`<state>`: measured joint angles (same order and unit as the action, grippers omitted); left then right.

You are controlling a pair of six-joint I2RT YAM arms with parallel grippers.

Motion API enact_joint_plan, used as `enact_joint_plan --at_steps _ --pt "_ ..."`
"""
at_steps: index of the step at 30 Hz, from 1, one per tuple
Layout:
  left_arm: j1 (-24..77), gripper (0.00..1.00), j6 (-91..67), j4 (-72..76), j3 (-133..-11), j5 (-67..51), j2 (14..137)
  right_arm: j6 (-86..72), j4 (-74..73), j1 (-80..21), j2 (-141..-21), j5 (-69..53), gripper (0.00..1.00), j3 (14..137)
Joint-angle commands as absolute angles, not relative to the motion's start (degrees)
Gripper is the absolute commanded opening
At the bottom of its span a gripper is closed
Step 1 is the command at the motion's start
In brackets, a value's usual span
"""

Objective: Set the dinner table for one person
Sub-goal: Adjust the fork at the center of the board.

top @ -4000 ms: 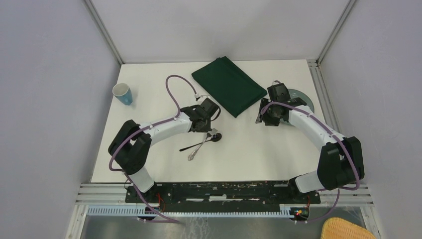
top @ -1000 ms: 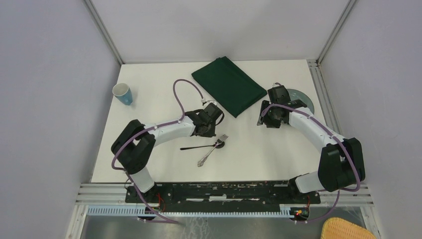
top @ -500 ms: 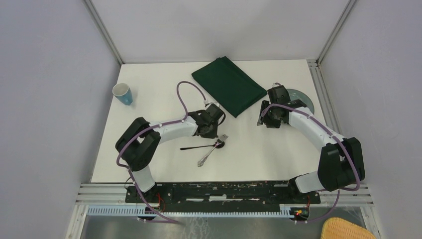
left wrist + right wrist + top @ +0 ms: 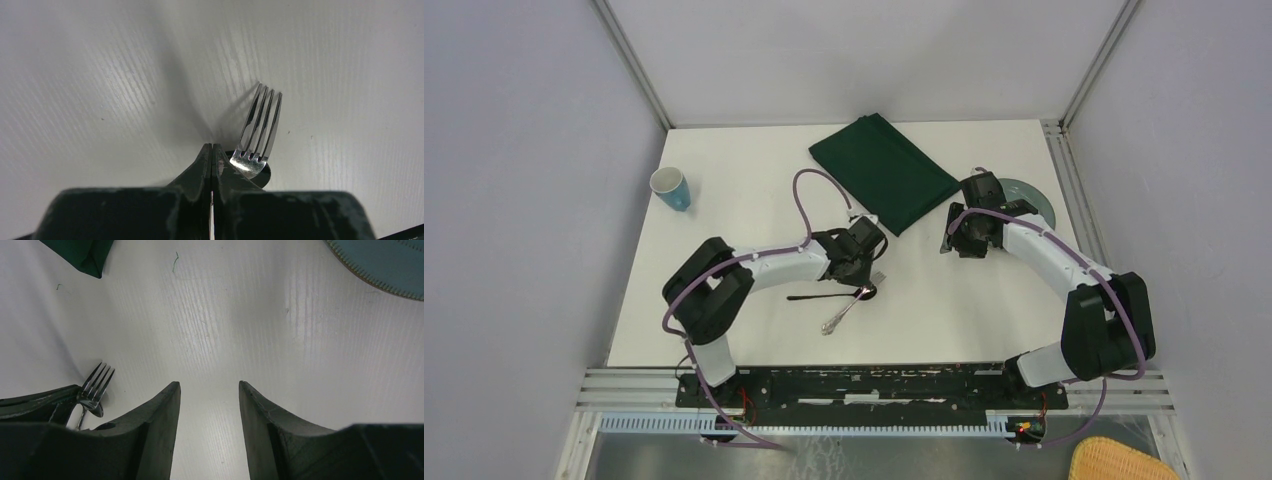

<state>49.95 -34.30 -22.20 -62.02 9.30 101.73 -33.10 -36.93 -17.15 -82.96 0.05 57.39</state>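
White counter [image 4: 724,200] spanning enclosure floor, fork [image 4: 260,125] lying near middle. Left hand [image 4: 212,146] clenched on nothing, sitting just beside tines, likely nudging fork. Right hand [image 4: 209,385] hovering released. Next: reopening, grasping fork.

A folded dark green cloth [image 4: 884,172] lies at the back, a blue cup [image 4: 669,187] well to its left, a grey-blue plate [image 4: 1029,197] to its right. Nearer, a silver fork [image 4: 839,315] rests across a black spoon [image 4: 814,297]
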Motion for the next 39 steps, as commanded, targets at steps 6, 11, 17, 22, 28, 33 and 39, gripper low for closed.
enact_joint_plan --at_steps 6,11,17,22,28,33,39 --pt "52.86 0.02 -34.57 -21.07 -63.24 8.24 101.33 -32.78 -35.88 -17.26 -82.71 0.77 0.53 59.85" --pt "54.88 0.02 -35.38 -21.81 -61.71 7.56 99.89 -33.03 -35.68 -17.27 -82.55 0.53 0.53 59.44" --pt "57.96 0.02 -37.51 -22.15 -59.60 7.76 98.82 -33.47 -35.40 -17.31 -82.03 0.15 0.53 58.67" --pt "60.24 0.02 -38.94 -22.16 -58.98 8.08 98.15 -33.79 -35.32 -17.34 -81.20 0.17 0.53 57.91" --pt "62.21 0.02 -39.53 -23.07 -59.95 9.22 97.60 -34.12 -35.40 -17.48 -79.89 0.18 0.53 56.83" --pt "63.16 0.02 -39.99 -24.03 -60.55 9.85 97.19 -34.27 -35.39 -17.61 -78.87 0.47 0.53 56.22" --pt "63.21 0.02 -39.55 -26.62 -61.73 13.77 95.74 -34.98 -34.88 -17.67 -78.19 0.46 0.53 55.73"
